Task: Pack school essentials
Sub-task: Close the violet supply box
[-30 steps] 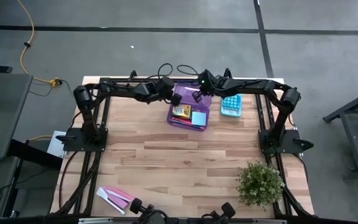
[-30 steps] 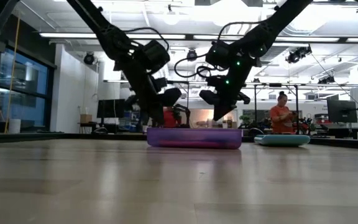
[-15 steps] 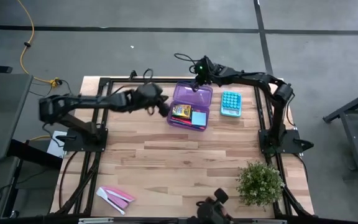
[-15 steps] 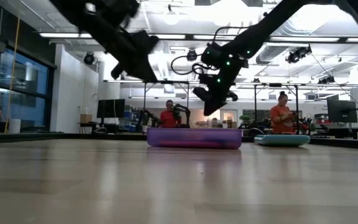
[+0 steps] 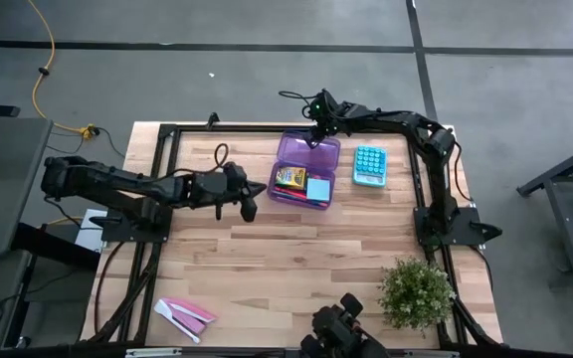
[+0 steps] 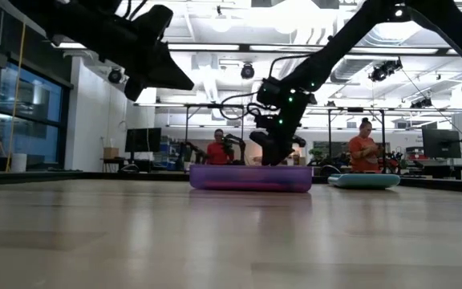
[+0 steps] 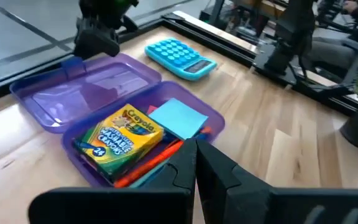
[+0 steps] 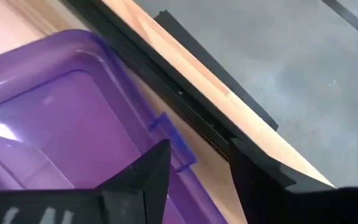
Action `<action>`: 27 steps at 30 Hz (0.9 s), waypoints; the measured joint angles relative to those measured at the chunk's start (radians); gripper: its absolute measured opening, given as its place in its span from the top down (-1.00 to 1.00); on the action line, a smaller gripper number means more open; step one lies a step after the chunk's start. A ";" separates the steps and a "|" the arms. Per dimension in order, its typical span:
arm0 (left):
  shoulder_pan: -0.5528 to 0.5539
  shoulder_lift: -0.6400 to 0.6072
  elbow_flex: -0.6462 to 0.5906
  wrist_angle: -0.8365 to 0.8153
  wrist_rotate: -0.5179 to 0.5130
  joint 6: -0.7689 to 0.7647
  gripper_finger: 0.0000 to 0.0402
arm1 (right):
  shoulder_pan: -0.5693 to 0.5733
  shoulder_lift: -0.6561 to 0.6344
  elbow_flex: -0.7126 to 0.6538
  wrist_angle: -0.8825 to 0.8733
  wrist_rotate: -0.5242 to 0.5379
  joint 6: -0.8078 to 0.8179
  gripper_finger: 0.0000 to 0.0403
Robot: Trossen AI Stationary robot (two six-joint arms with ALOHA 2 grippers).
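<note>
Left end effector (image 5: 257,189) pinched shut beside purple case (image 5: 311,151), right end effector (image 5: 314,137) partly open over its open lid (image 7: 86,93), crayon box (image 7: 118,138), blue pad (image 7: 178,117), pens (image 7: 154,163) inside

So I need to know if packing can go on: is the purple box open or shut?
Open. The purple box has its lid folded back flat, leaving the crayon box and blue pad inside uncovered.

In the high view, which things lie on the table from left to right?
Pink and white stapler → left gripper → purple box → blue calculator → potted plant.
</note>
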 joint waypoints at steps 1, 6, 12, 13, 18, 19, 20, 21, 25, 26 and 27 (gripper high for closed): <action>-0.009 0.001 -0.003 0.006 -0.019 0.001 1.00 | -0.004 0.004 0.000 0.001 -0.001 0.004 0.23; -0.028 0.008 -0.002 0.041 -0.031 0.003 1.00 | -0.007 0.027 0.000 0.032 -0.059 0.011 0.23; -0.031 0.008 -0.002 0.050 -0.020 0.003 1.00 | -0.007 0.042 0.000 0.031 -0.084 -0.016 0.23; -0.031 0.008 -0.002 0.051 -0.019 0.004 1.00 | -0.007 0.042 0.000 0.031 -0.084 -0.019 0.23; -0.031 0.008 -0.002 0.058 -0.016 0.019 1.00 | -0.007 0.042 0.000 0.014 -0.115 -0.028 0.32; -0.031 0.008 -0.002 0.058 -0.016 0.019 1.00 | -0.007 0.042 0.000 0.005 -0.118 -0.032 0.34; -0.031 0.008 -0.002 0.058 -0.016 0.019 1.00 | -0.006 0.042 0.000 0.000 -0.121 -0.033 0.37; -0.031 0.008 -0.002 0.058 -0.016 0.019 1.00 | -0.005 0.042 0.000 -0.003 -0.121 -0.034 0.38; -0.031 0.008 -0.002 0.055 -0.009 0.019 1.00 | -0.003 0.042 0.000 -0.011 -0.144 -0.041 0.43; -0.031 0.008 -0.002 0.054 -0.009 0.019 1.00 | -0.002 0.042 0.000 -0.013 -0.148 -0.041 0.44; -0.031 0.008 -0.002 0.054 -0.009 0.019 1.00 | 0.000 0.042 0.000 -0.013 -0.149 -0.041 0.45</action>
